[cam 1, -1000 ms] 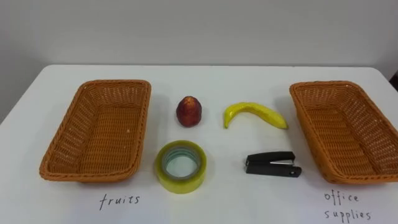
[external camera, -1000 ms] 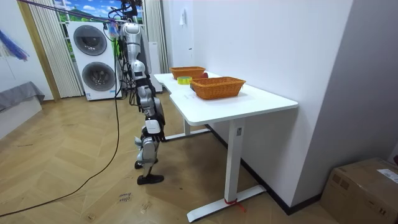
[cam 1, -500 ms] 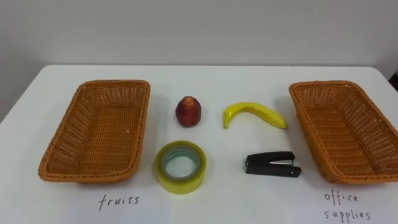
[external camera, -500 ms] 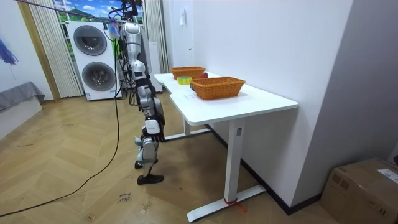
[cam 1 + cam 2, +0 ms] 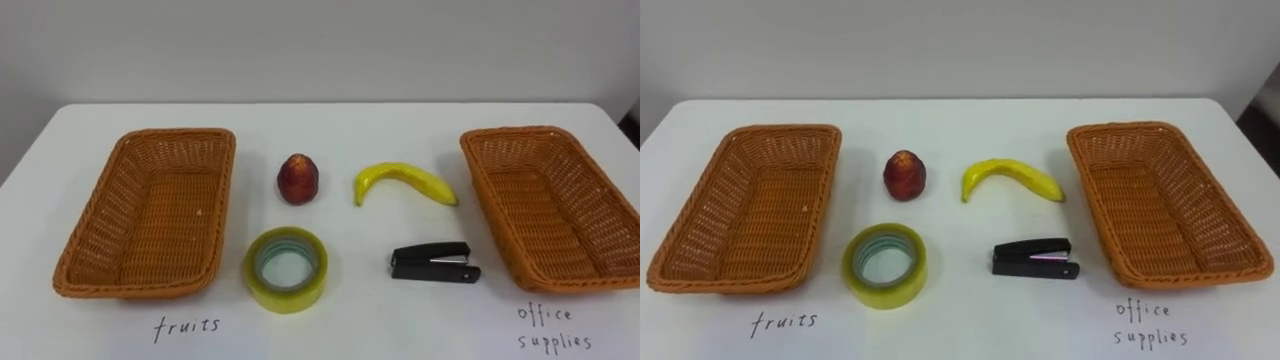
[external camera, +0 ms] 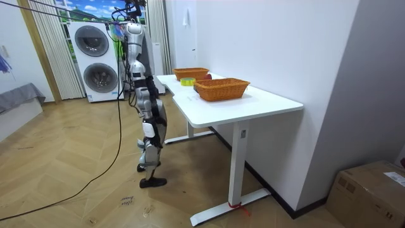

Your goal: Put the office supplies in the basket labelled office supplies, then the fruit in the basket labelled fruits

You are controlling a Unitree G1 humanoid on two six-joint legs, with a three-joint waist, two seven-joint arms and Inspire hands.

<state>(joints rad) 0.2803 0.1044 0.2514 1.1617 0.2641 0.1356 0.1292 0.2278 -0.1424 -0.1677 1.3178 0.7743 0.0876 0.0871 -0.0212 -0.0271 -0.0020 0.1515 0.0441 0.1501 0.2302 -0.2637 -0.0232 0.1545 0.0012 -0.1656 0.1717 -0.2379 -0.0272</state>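
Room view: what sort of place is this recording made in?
Probably a home-like room, perhaps a mock flat: stacked washing machines, a herringbone wooden floor and a white table against the wall.

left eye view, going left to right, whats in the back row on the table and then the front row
back row: fruits basket → red peach → banana → office supplies basket; front row: tape roll → black stapler
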